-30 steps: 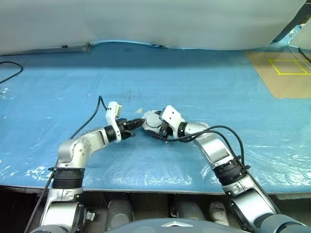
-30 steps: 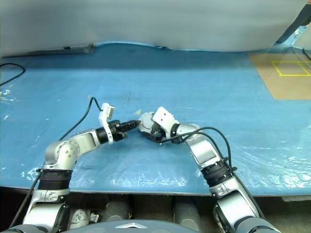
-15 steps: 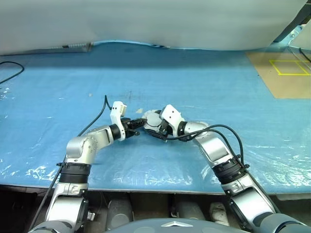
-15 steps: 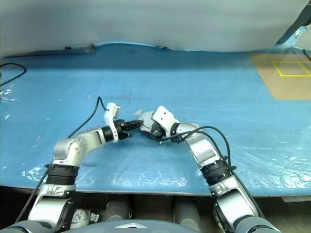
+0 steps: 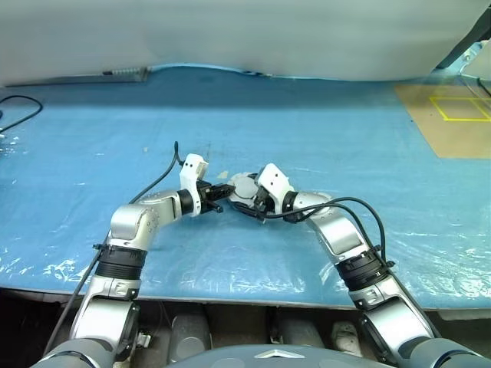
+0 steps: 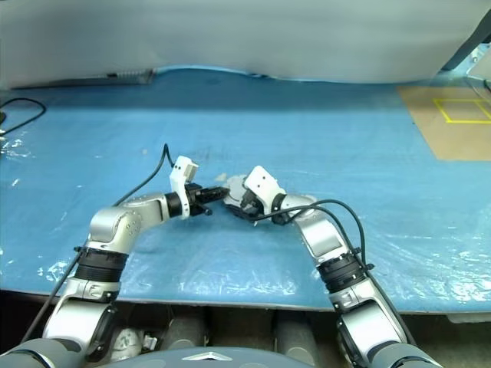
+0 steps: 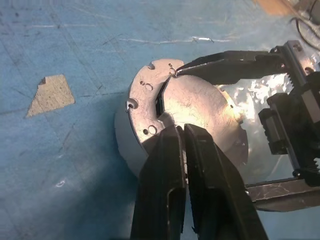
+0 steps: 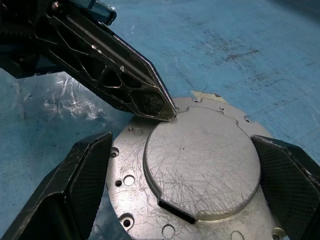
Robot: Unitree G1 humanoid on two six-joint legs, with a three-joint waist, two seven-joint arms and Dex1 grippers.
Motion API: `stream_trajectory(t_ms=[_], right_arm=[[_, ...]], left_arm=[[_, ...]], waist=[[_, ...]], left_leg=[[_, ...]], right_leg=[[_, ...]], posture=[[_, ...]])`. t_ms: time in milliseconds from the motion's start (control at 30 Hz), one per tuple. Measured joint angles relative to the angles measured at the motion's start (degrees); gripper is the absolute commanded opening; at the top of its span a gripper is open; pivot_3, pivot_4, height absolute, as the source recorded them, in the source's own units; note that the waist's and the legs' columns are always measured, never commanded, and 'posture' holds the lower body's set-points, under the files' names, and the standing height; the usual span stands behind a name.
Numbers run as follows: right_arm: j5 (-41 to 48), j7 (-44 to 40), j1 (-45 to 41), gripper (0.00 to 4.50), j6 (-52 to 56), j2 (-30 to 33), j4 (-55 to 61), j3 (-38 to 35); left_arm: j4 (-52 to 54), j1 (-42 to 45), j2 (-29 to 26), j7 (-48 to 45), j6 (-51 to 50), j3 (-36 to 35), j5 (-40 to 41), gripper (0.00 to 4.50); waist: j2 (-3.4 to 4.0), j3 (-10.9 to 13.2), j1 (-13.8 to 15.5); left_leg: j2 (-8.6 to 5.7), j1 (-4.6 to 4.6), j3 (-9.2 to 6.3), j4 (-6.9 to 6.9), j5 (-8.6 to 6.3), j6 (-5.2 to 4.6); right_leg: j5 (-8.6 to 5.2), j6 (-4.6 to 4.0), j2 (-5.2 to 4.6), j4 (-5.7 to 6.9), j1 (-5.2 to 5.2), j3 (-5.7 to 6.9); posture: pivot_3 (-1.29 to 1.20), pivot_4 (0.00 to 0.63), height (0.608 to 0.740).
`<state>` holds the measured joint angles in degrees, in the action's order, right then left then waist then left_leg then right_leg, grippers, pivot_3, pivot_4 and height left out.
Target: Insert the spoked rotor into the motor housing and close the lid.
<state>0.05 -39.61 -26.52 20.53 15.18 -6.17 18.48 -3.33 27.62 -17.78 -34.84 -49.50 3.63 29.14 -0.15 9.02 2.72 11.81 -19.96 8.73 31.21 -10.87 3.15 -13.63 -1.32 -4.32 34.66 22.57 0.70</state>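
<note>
The motor housing (image 5: 244, 185), a short silver cylinder, stands on the blue sheet between my two grippers. The lid (image 7: 200, 105), a grey disc with a notched edge, lies on top of it, with a dark gap along one side. My left gripper (image 7: 181, 127) is shut and its tips rest on the lid's edge. My right gripper (image 8: 180, 140) is open wide, with one finger close along each side of the housing. The spoked rotor is hidden.
A small beige scrap (image 7: 50, 92) lies on the sheet just beyond the housing. A brown board with a yellow taped square (image 5: 449, 115) sits at the far right. A black cable (image 5: 19, 107) loops at the far left. The table's front edge runs close below my arms.
My left arm has swung in to the right and its wrist has rolled. Its shut tips have edged onto the lid. The right gripper has kept still.
</note>
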Motion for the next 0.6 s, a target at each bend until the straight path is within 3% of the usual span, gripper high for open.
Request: stream_trajectory(t_ms=[600], right_arm=[[9.1,-1.64,3.06,4.49,3.74,-4.35,2.22,-8.75]], left_arm=[[0.88,0.51,0.57,-1.88,0.07,0.65,-1.86,0.17]], waist=[[0.0,-0.3,0.24]], left_leg=[[-0.02,-0.31,-0.01,-0.26,0.05,0.09]], right_leg=[[0.13,-0.28,0.03,-0.3,0.37,0.07]], posture=[[0.0,0.15,0.74]])
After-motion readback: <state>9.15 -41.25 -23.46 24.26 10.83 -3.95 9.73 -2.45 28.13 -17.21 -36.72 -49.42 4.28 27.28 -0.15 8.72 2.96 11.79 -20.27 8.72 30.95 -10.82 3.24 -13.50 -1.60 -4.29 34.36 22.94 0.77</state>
